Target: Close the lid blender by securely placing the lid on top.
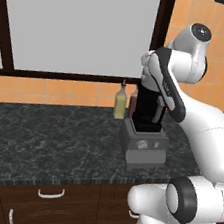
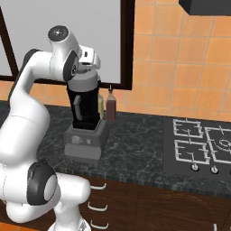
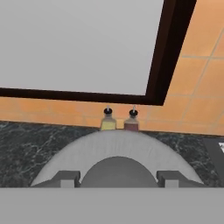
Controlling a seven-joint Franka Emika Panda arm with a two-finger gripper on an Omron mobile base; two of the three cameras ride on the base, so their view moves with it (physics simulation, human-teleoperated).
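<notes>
The blender stands on the dark counter: a tall black jar (image 1: pixel 146 107) (image 2: pixel 84 101) on a grey boxy base (image 1: pixel 143 146) (image 2: pixel 85 140) with a round dial. The light-grey lid (image 2: pixel 85 76) (image 3: pixel 116 146) is right at the jar's top, and I cannot tell whether it rests on the rim or hovers just above. My gripper (image 2: pixel 85 68) (image 3: pixel 119 178) comes down from above, shut on the lid's narrower knob, with one fingertip (image 3: pixel 65 178) on each side. In the left base view my own arm hides the jar's top.
A yellowish bottle (image 1: pixel 120 102) (image 3: pixel 108 120) and a dark red bottle (image 2: pixel 110 106) (image 3: pixel 132 122) stand close behind the blender, against the tiled wall under the window frame (image 3: pixel 173 48). A stove top (image 2: pixel 203 144) lies to the right. Drawers (image 1: pixel 51 194) run below the counter edge.
</notes>
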